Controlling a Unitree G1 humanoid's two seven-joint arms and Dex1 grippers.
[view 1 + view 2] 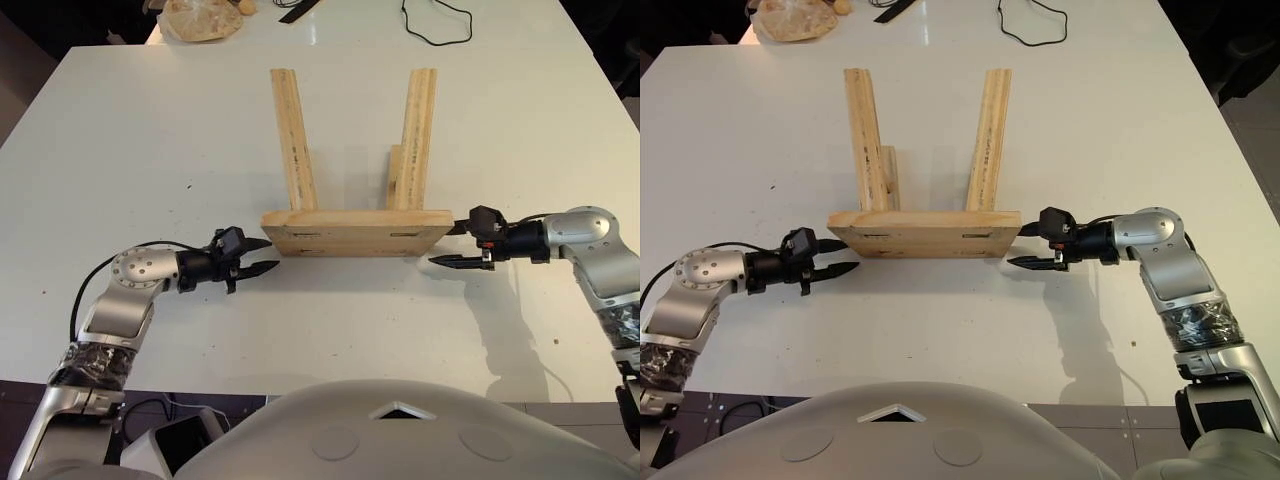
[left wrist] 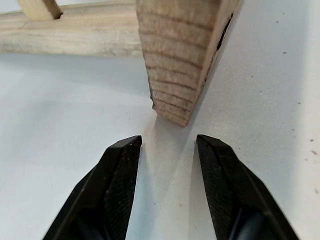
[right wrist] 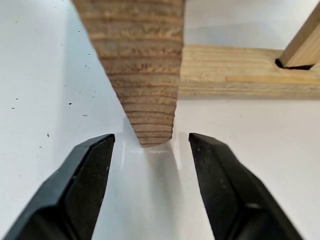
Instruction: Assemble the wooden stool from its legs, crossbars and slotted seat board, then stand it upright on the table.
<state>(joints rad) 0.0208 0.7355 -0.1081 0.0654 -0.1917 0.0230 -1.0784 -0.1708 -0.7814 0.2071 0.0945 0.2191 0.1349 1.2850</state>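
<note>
Since the wooden stool (image 1: 350, 190) lies on its side in the middle of the white table (image 1: 150, 150), standing it upright means a tilt, and that is where I would expect trouble. Its slotted seat board (image 1: 355, 232) stands on one long edge, facing the table's near edge, and the legs (image 1: 293, 140) run flat toward the far edge.

The left gripper (image 1: 272, 253) sits just off the board's left end and the right gripper (image 1: 445, 245) just off its right end. Both have their jaws spread and hold nothing. If only one end gets pinched, or if the two arms rise unevenly, the board could twist, skid on the smooth top or work a leg loose from its slot.

Two long legs are plain to see. A shorter stub (image 1: 395, 178) beside the right one could be a lower leg or a crossbar; I cannot tell which. Whether the joints are fully seated is also unclear.

A crumpled bag (image 1: 200, 18) and a black cable (image 1: 435, 25) at the far edge are partly cut off.
</note>
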